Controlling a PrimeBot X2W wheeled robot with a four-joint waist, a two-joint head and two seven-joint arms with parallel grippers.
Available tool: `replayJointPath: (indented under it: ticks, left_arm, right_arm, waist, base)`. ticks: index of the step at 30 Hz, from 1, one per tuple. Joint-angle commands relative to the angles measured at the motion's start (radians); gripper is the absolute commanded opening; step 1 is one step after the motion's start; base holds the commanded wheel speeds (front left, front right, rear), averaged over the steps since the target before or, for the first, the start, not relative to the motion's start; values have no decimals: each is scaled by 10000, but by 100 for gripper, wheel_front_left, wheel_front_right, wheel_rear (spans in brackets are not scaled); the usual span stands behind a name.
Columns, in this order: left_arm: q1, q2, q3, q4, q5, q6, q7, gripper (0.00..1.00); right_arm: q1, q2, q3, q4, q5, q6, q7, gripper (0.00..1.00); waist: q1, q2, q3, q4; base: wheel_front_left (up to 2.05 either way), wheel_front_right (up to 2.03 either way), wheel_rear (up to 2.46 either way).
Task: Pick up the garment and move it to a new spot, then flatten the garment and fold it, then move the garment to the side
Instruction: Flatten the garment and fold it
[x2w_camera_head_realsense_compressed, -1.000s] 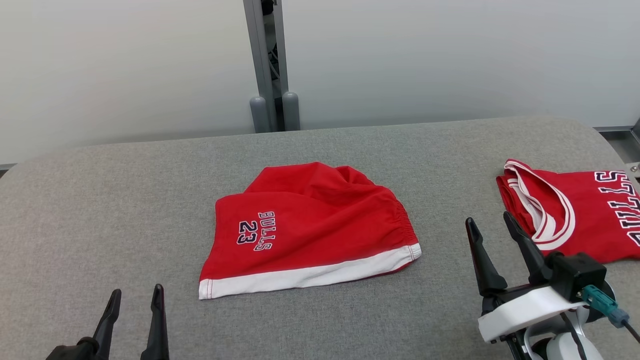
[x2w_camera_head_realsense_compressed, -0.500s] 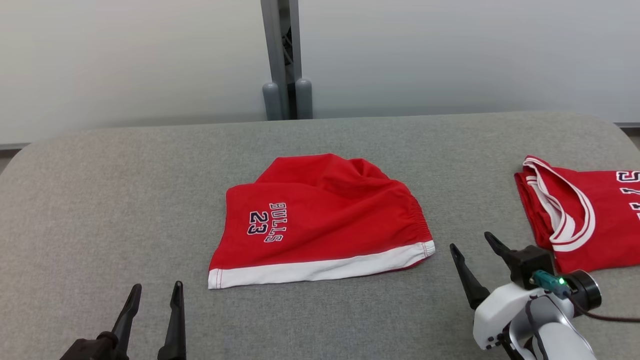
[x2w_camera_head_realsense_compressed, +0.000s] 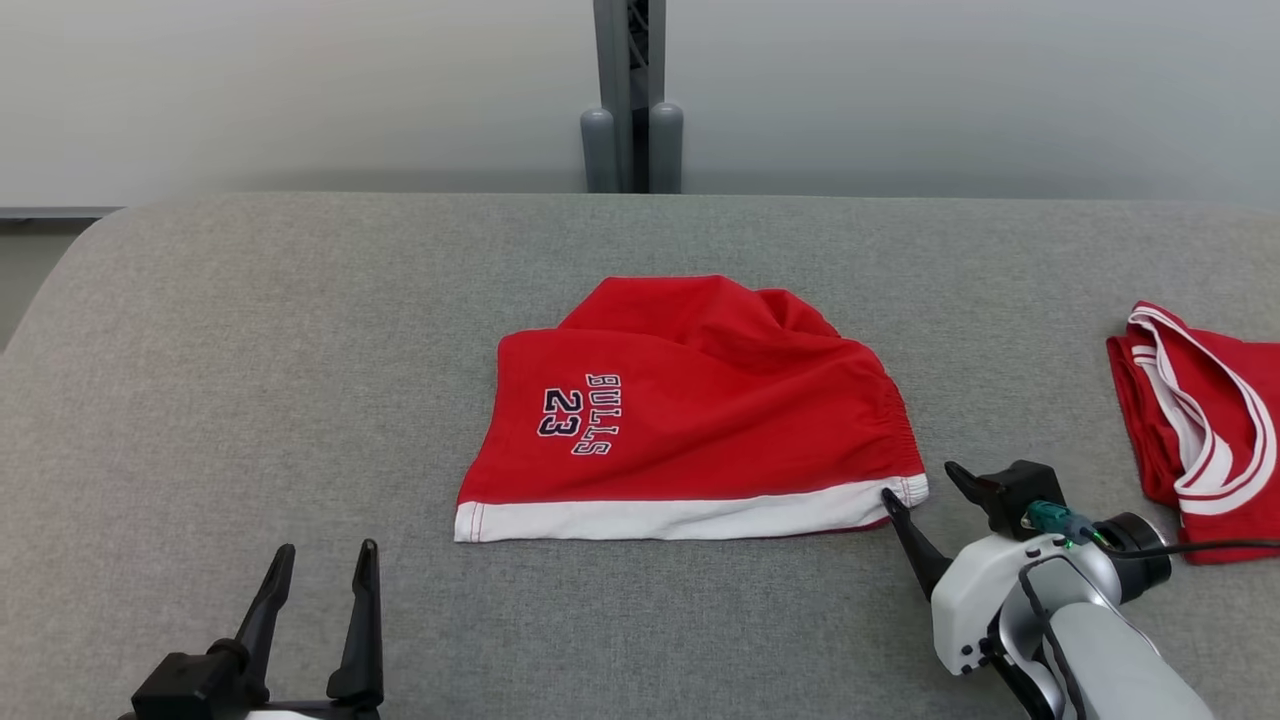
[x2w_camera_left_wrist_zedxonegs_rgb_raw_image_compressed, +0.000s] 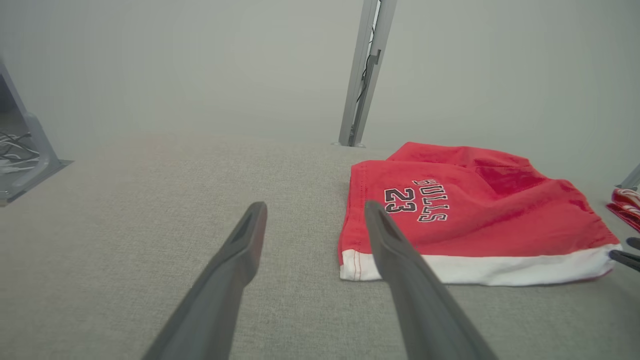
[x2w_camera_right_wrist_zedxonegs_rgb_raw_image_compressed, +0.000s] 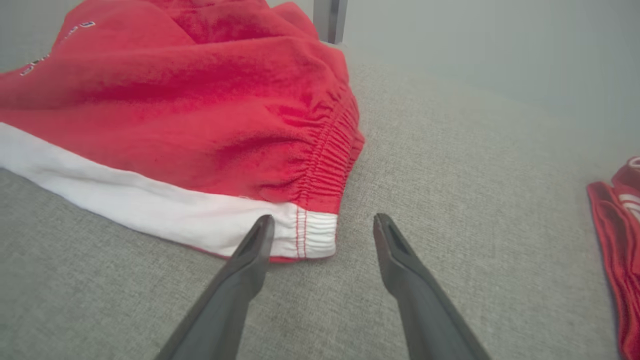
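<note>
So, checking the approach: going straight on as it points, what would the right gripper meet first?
Probably the red shorts, at their white-banded corner just ahead of the right gripper, though depth is unclear.

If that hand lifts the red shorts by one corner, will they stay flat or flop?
Probably flop: the red shorts lie in soft creases, so they should droop and unfold. They look thin, so likely light.

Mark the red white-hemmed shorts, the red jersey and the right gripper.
Red white-hemmed cloth shorts (x2w_camera_head_realsense_compressed: 700, 430): head view, centre of red panel.
Red white-trimmed jersey (x2w_camera_head_realsense_compressed: 1235, 405): head view, red cloth inside trim.
Right gripper (x2w_camera_head_realsense_compressed: 917, 479): head view, between open jaws.
</note>
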Motion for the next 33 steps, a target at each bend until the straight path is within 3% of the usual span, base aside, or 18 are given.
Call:
replayJointPath:
  ticks: [1, 6, 7, 10, 15, 17, 18, 25, 33]
  left_arm:
    - [-185, 34, 26, 30, 61, -33, -18, 100]
    - [-207, 51, 51, 99, 30, -67, -30, 100]
    - [-210, 61, 55, 109, 26, -70, -32, 100]
    - [-208, 85, 65, 103, 23, -56, -35, 100]
    - [-191, 108, 70, 101, -1, -42, -33, 100]
    - [-186, 122, 79, 98, -4, -9, -31, 100]
    - [-184, 127, 83, 93, -7, 4, -29, 100]
    - [-300, 48, -176, 267, -142, -236, 186, 100]
    - [-1328, -435, -1036, 1906, -722, -1547, 980, 100]
  right_arm:
    - [-147, -107, 77, 122, 75, -3, -123, 100]
    - [-460, -99, 552, 644, 441, -3, -285, 100]
    - [-528, -103, 643, 738, 524, -3, -293, 92]
    - [-693, -102, 916, 995, 715, -3, -383, 49]
    - [-878, -91, 1253, 1296, 1010, -3, -473, 29]
    - [-947, -104, 1405, 1421, 1147, -3, -533, 14]
    - [-972, -116, 1469, 1462, 1212, -3, -565, 0]
    - [-1067, -202, 1779, 1547, 1815, -3, -731, 0]
    - [-1104, -335, 2060, 1490, 2292, -3, -892, 0]
  waist:
    - [0, 0, 22, 41]
    - [0, 0, 28, 120]
    - [0, 0, 27, 129]
    - [0, 0, 24, 146]
    - [0, 0, 11, 155]
    - [0, 0, 12, 145]
    - [0, 0, 12, 136]
    - [0, 0, -10, 10]
    - [0, 0, 19, -195]
  base:
    - [0, 0, 0]
    - [0, 0, 0]
    - [0, 0, 0]
    - [0, 0, 0]
    - [0, 0, 0]
    - [0, 0, 0]
    - [0, 0, 0]
    - [0, 0, 0]
    - [0, 0, 0]
